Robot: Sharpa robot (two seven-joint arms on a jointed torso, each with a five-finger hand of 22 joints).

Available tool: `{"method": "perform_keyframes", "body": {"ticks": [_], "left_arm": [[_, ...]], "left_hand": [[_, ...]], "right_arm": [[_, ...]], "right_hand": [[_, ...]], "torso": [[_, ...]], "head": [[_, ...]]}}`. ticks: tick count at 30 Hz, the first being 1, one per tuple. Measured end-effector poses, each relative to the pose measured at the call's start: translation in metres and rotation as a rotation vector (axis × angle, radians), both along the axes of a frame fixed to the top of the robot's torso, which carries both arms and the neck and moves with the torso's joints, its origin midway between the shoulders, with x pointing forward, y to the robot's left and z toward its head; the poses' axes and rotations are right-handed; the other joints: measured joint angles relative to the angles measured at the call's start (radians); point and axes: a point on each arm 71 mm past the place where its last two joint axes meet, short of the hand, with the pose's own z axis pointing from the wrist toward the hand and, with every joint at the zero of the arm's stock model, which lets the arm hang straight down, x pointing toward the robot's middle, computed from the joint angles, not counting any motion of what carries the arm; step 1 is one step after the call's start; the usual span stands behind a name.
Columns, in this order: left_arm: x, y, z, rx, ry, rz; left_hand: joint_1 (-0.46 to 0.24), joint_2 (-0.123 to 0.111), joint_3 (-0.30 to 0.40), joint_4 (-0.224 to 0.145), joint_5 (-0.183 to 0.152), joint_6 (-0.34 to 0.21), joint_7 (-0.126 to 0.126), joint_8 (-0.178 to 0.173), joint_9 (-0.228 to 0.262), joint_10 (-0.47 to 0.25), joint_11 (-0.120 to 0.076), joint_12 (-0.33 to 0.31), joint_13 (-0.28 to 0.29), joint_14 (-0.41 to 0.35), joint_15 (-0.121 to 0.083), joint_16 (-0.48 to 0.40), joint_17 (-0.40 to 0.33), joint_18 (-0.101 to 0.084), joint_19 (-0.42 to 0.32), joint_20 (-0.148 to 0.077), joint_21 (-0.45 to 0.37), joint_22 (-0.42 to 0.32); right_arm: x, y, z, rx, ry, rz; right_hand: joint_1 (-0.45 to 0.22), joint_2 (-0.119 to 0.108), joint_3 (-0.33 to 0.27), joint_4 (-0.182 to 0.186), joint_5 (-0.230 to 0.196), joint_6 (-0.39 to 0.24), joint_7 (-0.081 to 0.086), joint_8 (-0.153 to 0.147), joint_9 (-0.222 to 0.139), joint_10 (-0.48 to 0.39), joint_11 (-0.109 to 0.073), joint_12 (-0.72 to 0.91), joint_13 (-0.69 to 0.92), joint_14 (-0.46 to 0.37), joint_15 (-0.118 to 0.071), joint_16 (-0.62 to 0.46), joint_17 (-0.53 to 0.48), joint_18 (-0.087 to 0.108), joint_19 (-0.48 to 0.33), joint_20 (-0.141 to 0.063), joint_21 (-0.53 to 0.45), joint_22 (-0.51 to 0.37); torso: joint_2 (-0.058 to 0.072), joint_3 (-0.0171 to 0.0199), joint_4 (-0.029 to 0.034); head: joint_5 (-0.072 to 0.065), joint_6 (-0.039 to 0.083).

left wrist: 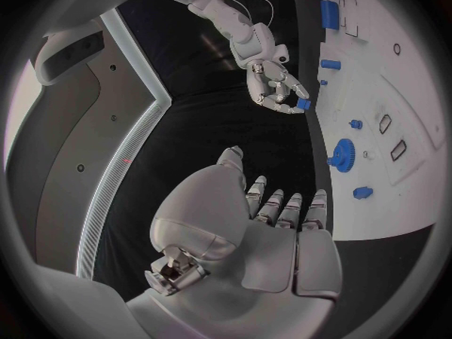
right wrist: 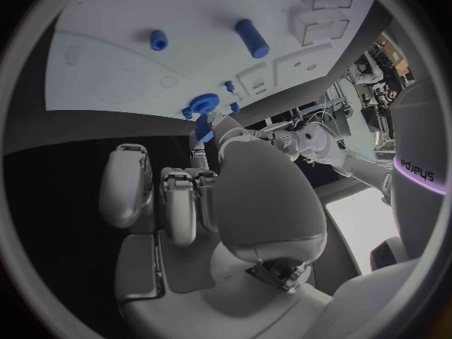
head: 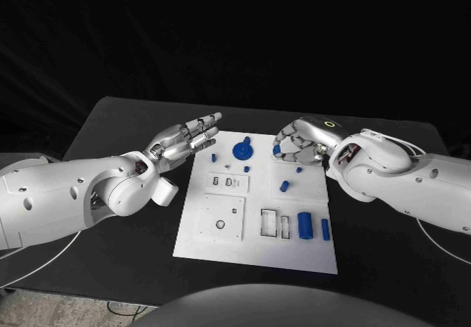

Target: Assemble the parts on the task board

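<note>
The white task board (head: 257,242) lies in the middle of the black table. On its far part a blue gear (head: 242,150) stands, with small blue pegs (head: 284,185) around it. My right hand (head: 299,143) hovers over the board's far right part, fingers curled, pinching a small blue part (head: 277,150) at its fingertips; that part (right wrist: 204,128) sits between thumb and finger in the right wrist view and shows again (left wrist: 303,104) in the left wrist view. My left hand (head: 184,139) hangs by the board's far left corner, fingers stretched out and holding nothing.
A blue cylinder (head: 305,225) and a blue bar (head: 325,229) lie at the board's near right beside rectangular slots (head: 270,223). A raised square plate (head: 222,218) with a hole sits at the near left. Black table (head: 118,122) surrounds the board.
</note>
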Motion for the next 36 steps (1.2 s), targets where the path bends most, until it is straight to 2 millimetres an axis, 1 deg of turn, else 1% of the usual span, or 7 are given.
{"method": "perform_keyframes", "body": {"ticks": [7,15,21,23,29,36], "left_arm": [[0.0,-0.002,0.0,0.0,0.001,-0.004],[0.0,-0.003,0.0,-0.001,0.002,-0.007],[0.0,-0.003,0.0,-0.002,0.002,-0.007],[0.0,-0.003,0.0,-0.002,0.002,-0.008],[0.0,-0.003,0.0,-0.001,0.003,-0.007],[0.0,-0.004,0.0,-0.001,0.003,-0.008]], "left_hand": [[0.0,0.0,0.0,0.0,0.0,0.0,0.0,0.0,0.0,0.0,0.0,0.0,0.0,0.0,0.0,0.0,0.0,0.0,0.0,0.0,0.0,0.0],[0.0,0.0,0.0,0.0,0.0,0.0,0.0,0.0,0.0,0.0,0.0,0.0,0.0,0.0,0.0,0.0,0.0,0.0,0.0,0.0,0.0,0.0],[0.0,0.0,0.0,0.0,0.0,0.0,0.0,0.0,0.0,0.0,0.0,0.0,0.0,0.0,0.0,0.0,0.0,0.0,0.0,0.0,0.0,0.0],[0.0,0.0,0.0,0.0,0.0,0.0,0.0,0.0,0.0,0.0,0.0,0.0,0.0,0.0,0.0,0.0,0.0,0.0,0.0,0.0,0.0,0.0],[0.0,0.0,0.0,0.0,0.004,0.0,0.0,0.0,0.0,0.0,0.0,0.0,0.0,0.0,0.0,0.0,0.0,0.0,0.0,0.0,0.0,0.0],[0.0,0.0,0.0,0.0,0.003,0.0,0.0,0.0,0.0,0.0,0.0,0.0,0.0,0.0,0.0,0.0,0.0,0.0,0.0,0.0,0.0,0.0]], "right_arm": [[-0.006,0.035,-0.003,-0.002,0.021,0.065],[-0.007,0.057,-0.02,-0.035,0.068,0.082],[-0.006,0.065,-0.028,-0.058,0.089,0.082],[-0.007,0.066,-0.029,-0.063,0.095,0.082],[-0.009,0.07,-0.035,-0.075,0.113,0.084],[-0.01,0.074,-0.04,-0.084,0.129,0.086]], "right_hand": [[0.0,0.0,0.002,-0.003,0.0,0.0,0.0,0.0,0.0,0.0,0.0,0.0,0.0,0.0,0.0,0.0,0.0,0.0,0.0,0.0,-0.008,0.0],[0.0,0.0,0.004,-0.007,0.004,0.0,0.0,-0.001,0.0,0.0,0.0,0.0,0.0,0.0,0.0,0.0,0.0,0.0,0.0,0.0,-0.015,0.0],[-0.003,-0.003,0.006,-0.012,0.004,0.0,0.0,-0.002,0.0,0.0,0.0,0.0,0.0,0.0,0.0,0.0,0.0,0.0,0.0,0.0,-0.016,0.001],[-0.002,-0.003,0.006,-0.012,0.009,0.0,0.0,-0.003,0.0,0.0,0.0,0.0,0.0,0.0,0.0,0.0,0.0,0.0,-0.004,-0.004,-0.019,0.001],[-0.002,-0.003,0.009,-0.015,0.009,0.0,0.0,-0.007,0.0,0.0,0.0,0.0,0.0,0.0,0.0,0.0,0.0,0.0,-0.004,-0.004,-0.019,0.001],[-0.004,-0.004,0.009,-0.015,0.009,0.0,0.0,-0.01,0.0,0.0,0.0,0.0,0.0,0.0,0.0,0.0,0.0,0.0,-0.004,-0.004,-0.019,0.001]], "torso": [[-0.002,-0.0008,0.0014],[-0.002,0.0,0.002],[-0.002,0.0006,0.0009],[-0.002,0.0008,0.0006],[-0.002,0.0011,-0.0008],[-0.002,0.0017,-0.0009]], "head": [[-0.003,0.0],[0.001,0.0],[0.005,0.0],[0.005,0.0],[0.004,0.0],[0.003,0.0]]}}
